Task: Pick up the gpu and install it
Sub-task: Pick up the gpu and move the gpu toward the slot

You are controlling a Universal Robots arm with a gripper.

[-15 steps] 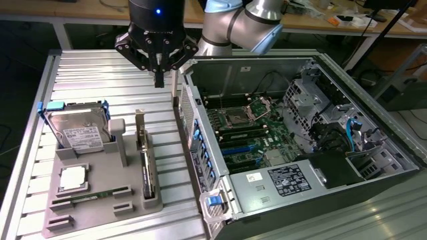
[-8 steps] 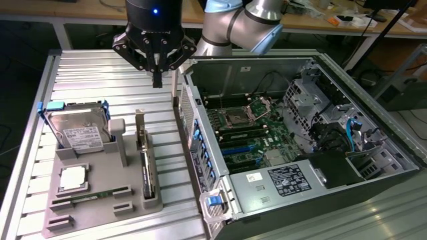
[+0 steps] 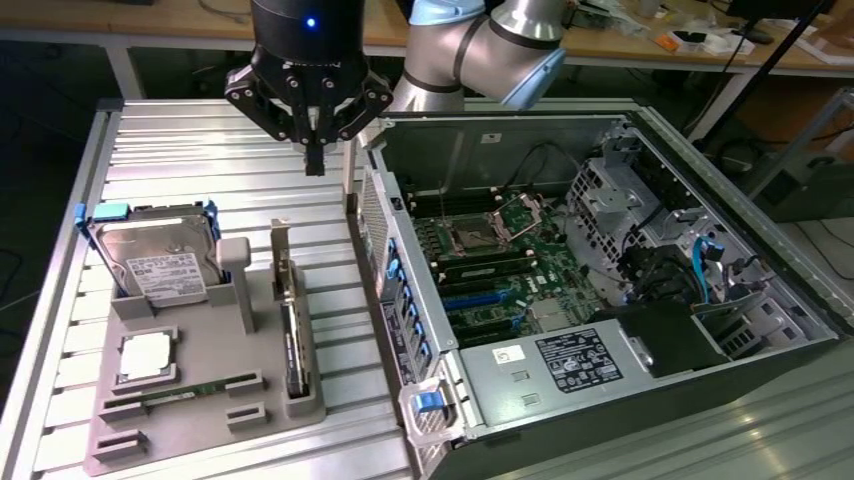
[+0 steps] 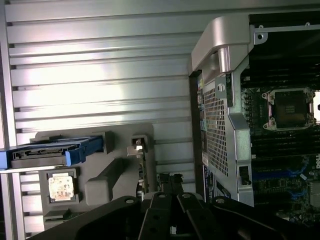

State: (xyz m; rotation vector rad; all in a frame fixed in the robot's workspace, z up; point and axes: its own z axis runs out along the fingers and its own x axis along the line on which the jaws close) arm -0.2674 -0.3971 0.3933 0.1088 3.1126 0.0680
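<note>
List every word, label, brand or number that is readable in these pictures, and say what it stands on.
No text here can be read with certainty.
White label on the hard drive: printed lines, too small to read.
The black label on the power supply: print too small to read.
The white sticker beside it: a mark, unreadable.

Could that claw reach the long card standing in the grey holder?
Probably yes: nothing covers the card, upright on edge in its holder, and the shut gripper hangs above the table nearby.
</note>
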